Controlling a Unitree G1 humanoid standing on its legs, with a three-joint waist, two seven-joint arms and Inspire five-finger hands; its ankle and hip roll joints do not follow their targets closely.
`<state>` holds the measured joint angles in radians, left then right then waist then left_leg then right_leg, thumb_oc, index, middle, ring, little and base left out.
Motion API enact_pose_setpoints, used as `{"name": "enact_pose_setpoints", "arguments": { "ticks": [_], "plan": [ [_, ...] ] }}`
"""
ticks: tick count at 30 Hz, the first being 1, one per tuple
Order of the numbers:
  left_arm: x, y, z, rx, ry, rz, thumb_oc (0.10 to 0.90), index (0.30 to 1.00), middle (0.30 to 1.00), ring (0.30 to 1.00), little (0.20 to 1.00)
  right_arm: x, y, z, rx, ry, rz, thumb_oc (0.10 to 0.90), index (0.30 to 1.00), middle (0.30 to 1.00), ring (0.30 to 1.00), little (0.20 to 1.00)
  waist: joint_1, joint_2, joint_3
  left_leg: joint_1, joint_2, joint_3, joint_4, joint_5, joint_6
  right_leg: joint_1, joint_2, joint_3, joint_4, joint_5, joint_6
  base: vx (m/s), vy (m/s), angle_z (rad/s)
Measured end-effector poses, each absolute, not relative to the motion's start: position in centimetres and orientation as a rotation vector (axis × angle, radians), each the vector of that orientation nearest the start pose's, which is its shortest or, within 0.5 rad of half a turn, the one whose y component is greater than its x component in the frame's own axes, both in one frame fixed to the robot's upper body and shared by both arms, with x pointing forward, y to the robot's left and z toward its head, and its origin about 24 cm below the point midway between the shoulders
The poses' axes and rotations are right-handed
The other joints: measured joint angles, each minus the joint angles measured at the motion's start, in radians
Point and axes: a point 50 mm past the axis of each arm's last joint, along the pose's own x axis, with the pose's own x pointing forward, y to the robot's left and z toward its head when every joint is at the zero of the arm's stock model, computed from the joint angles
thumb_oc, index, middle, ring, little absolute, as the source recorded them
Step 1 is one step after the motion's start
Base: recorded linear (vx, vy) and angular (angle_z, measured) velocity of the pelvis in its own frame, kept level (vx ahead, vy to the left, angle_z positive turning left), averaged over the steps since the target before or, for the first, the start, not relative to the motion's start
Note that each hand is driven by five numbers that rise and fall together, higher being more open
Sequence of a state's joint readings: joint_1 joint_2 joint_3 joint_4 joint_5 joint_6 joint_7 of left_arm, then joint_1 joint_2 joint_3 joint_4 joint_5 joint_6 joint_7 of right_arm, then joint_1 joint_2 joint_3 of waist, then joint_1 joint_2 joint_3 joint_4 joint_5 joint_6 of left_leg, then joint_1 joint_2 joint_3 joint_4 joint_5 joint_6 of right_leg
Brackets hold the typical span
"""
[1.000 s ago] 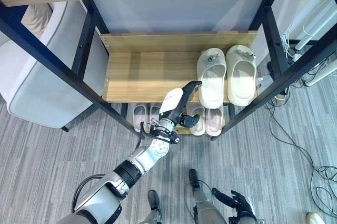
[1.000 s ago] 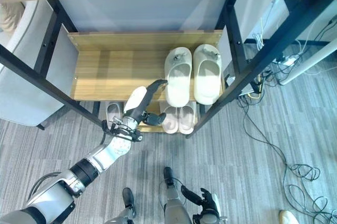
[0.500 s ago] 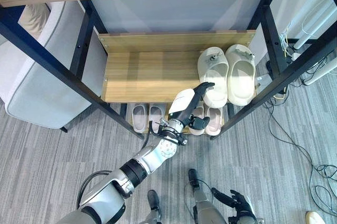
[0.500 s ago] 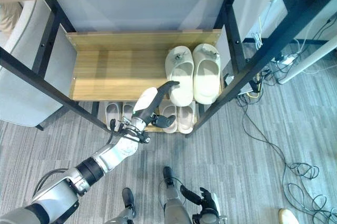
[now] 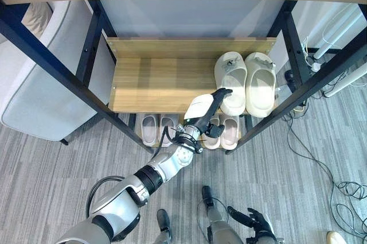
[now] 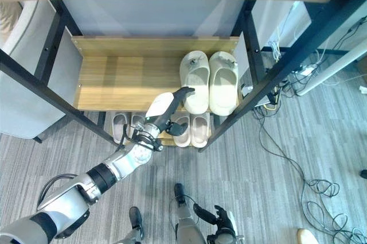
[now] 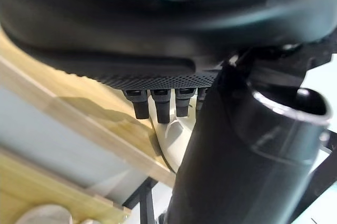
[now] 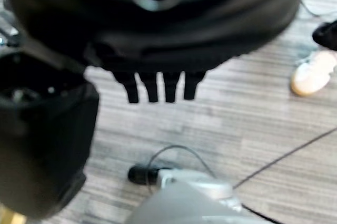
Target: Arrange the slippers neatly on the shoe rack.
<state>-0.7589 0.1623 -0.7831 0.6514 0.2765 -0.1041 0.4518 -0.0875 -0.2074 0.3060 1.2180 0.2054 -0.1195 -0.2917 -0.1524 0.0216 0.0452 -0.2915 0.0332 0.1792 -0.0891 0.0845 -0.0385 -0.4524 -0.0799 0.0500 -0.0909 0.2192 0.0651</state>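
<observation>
My left hand (image 5: 202,112) reaches out, fingers straight, tips touching the left cream slipper (image 5: 230,81) at the shelf's (image 5: 155,83) front edge.

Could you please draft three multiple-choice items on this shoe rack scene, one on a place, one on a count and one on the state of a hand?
1. Where does the cream pair of slippers lie on the wooden shelf?
A. at its right end
B. at its left end
C. in its middle

2. How many slippers show on the lowest shelf, below the wooden one?
A. two
B. four
C. six

3. How is the left hand?
A. curled round a slipper
B. fingers straight, reaching to the heel of the left cream slipper
C. hanging low by the floor

Key: 1 A, the pair sits by the right posts. 2 B, two greyish and two pinkish ones show. 3 B, its straight fingers point at that heel; the right hand is the one hanging low.
</observation>
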Motion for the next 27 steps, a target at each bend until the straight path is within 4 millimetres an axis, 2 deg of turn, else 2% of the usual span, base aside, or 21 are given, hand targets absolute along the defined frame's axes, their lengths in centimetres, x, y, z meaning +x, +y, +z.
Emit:
{"name": "enact_pose_setpoints", "arguments": {
  "ticks": [7,9,14,17,27],
  "plan": [
    [33.6,2.2,8.7,0.837,-0.429,-0.323,0.8,0.9,0.9,0.9,0.9,13.5,-21.6,-14.9,-0.348,0.995,-0.225,0.8,0.9,0.9,0.9,0.9,0.001,0.0,0.0,0.003,0.003,0.0,0.0,0.001,0.0,0.004,0.002,0.0,0.0,0.001,0.0,0.0,0.0,0.0],
    [33.7,3.0,8.9,0.874,-0.444,-0.316,0.8,0.9,0.9,0.9,0.9,13.5,-21.6,-14.9,-0.346,0.994,-0.227,0.8,0.9,0.9,0.9,0.9,0.0,0.0,0.0,0.005,0.004,0.002,0.0,0.001,-0.001,0.005,0.003,0.001,0.0,0.001,0.0,0.0,0.0,0.0],
    [33.5,4.2,10.6,0.976,-0.564,-0.321,0.8,0.9,0.9,0.9,0.9,12.9,-21.8,-15.2,-0.306,1.022,-0.274,0.8,0.9,0.9,0.9,0.9,0.003,0.001,0.0,0.007,0.005,0.001,0.0,0.002,-0.002,0.006,0.004,0.001,0.0,0.004,-0.004,-0.01,0.001,0.0],
    [33.5,4.6,11.0,1.007,-0.595,-0.315,0.8,0.9,0.9,0.9,0.9,12.8,-21.7,-15.2,-0.298,1.026,-0.277,0.8,0.9,0.9,0.9,0.9,0.004,0.001,0.0,0.007,0.004,0.001,0.0,0.003,-0.002,0.007,0.003,0.0,0.0,0.004,-0.004,-0.03,0.003,0.01],
    [32.5,5.0,9.2,0.99,-0.551,-0.33,0.8,0.9,0.9,0.9,0.9,12.8,-21.8,-15.2,-0.299,1.025,-0.28,0.8,0.9,0.9,0.9,0.9,0.005,0.009,0.005,0.027,0.009,0.002,0.0,0.003,-0.003,0.025,0.005,0.0,0.0,0.002,-0.003,0.0,0.0,0.0]
  ]
}}
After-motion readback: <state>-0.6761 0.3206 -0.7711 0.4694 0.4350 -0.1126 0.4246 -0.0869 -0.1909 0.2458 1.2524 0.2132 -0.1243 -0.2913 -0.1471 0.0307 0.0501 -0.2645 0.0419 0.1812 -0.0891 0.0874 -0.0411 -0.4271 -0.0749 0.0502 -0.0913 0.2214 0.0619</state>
